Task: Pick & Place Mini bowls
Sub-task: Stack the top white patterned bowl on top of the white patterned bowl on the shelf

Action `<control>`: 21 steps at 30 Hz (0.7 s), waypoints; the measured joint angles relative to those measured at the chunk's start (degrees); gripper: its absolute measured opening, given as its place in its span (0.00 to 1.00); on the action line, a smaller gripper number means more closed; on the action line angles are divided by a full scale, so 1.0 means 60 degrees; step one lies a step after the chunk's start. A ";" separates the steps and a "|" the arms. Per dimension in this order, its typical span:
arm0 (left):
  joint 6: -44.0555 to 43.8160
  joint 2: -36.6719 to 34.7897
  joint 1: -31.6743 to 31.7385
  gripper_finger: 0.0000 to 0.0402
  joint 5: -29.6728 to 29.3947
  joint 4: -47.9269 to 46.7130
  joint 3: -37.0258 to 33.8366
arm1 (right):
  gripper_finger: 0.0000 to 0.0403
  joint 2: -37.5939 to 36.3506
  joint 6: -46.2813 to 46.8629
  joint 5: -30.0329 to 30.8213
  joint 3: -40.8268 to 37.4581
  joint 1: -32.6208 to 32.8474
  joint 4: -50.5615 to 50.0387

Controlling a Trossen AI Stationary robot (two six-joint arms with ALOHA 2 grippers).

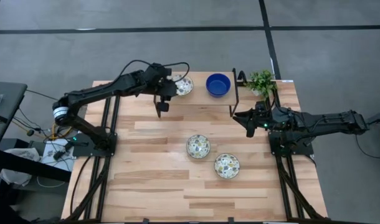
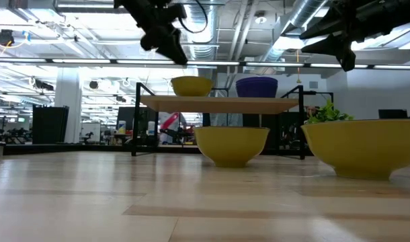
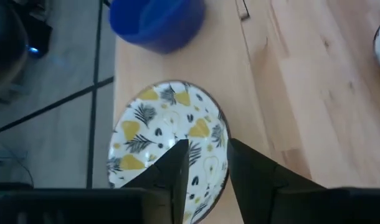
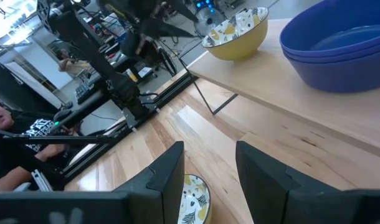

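Upright on the shelf (image 1: 199, 98), patterned bowl (image 1: 183, 86) beside blue bowls (image 1: 218, 84).

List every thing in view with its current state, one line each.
Patterned bowl on shelf: upright, at the shelf's left end, not gripped.
Blue bowls: upright on the shelf, two nested in a stack.
Patterned bowl, table middle: upright, free.
Patterned bowl beside it: upright, free.
Shelf: standing on the table's far side.
Plant: upright, by the shelf's right end.
Left gripper: open, above the shelf bowl.
Right gripper: open, empty, in the air.
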 joint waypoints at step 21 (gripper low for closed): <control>-0.2555 -0.1009 -0.1724 0.27 0.3582 -0.0037 -0.0551 | 0.33 0.0000 0.0000 0.0004 0.0000 0.0000 0.0000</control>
